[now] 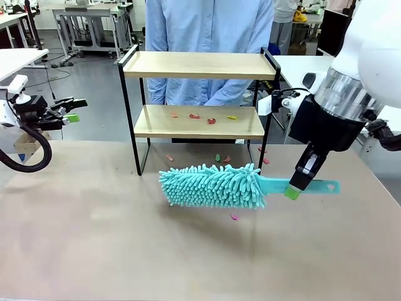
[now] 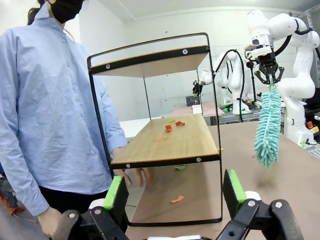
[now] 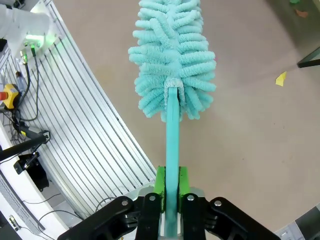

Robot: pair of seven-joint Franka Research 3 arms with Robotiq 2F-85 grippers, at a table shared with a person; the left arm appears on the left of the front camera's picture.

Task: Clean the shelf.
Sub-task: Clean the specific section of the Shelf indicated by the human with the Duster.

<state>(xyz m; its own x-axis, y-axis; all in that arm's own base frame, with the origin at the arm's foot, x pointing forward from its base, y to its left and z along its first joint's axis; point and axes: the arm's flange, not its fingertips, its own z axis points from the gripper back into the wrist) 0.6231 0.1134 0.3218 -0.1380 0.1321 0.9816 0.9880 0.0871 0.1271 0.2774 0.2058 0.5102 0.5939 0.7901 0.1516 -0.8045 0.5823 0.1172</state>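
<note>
Now the shelf (image 1: 199, 65) stands on the table (image 1: 94, 238) at 12 o'clock in the front view, near the far edge. It has 2 wood boards in a thin black frame. The top board is bare. Small red, orange and yellow paper bits (image 1: 194, 116) lie on the low board. More bits (image 1: 235, 217) lie on the table under the shelf and at its 6 o'clock.

A person (image 1: 207, 25) in a light blue shirt stands just behind the shelf, at its 12 o'clock.

A fluffy teal duster (image 1: 213, 186) is held over the table at 6 o'clock of the shelf. It does not touch the table. The right gripper (image 1: 293, 188) is at 3 o'clock of the fluffy part. Its green pads are pressed on the teal handle (image 3: 171, 130), pinching it tight.

The left gripper (image 1: 70, 111) hangs at 9 o'clock of the shelf, well apart from it and past the table's edge. Its 2 fingers are spread wide with nothing between them.
</note>
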